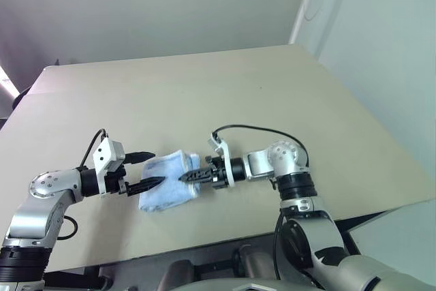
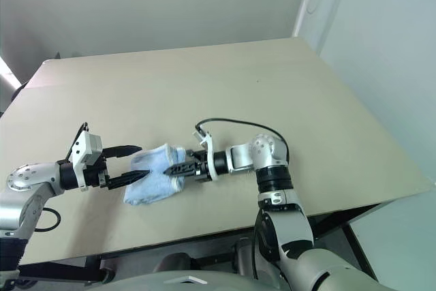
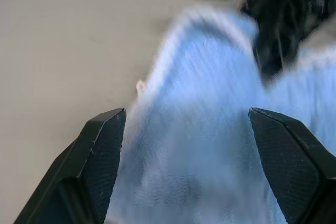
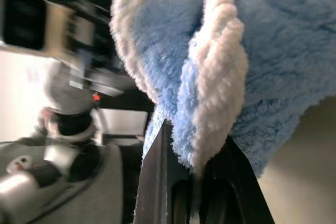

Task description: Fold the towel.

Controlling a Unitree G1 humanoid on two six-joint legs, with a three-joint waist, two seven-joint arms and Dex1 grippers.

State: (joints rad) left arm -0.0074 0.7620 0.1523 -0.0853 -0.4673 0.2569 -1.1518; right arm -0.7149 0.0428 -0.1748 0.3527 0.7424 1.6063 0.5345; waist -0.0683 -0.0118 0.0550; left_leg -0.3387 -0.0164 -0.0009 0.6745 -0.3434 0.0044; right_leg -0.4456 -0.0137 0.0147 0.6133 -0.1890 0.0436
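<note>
Plainly, the bench [image 1: 225, 93] carries the towel [image 1: 169, 180] near its front edge, already bunched into a small thick bundle between the two arms. The right tool [image 1: 189, 176] is clamped together on the towel's right-hand edge, while the left tool [image 1: 154, 170] is held spread apart at the bundle's left side, with nothing gripped.

The step in hand is judged to be a move of the folded towel to the right by the pinched edge. It is best done by keeping that clamp firm, carrying the whole bundle to the right, and releasing it there. The spread left tool should stay open and clear so the bundle can move away.

From the head views the overall layout is given, but not the quality of the grip. In the right wrist view the white stitched border [image 4: 218, 72] is seen doubled over and caught between the closed fingers [image 4: 157, 182]. In the left wrist view both fingertips [image 3: 102, 156] are seen well apart, straddling blue cloth.
</note>
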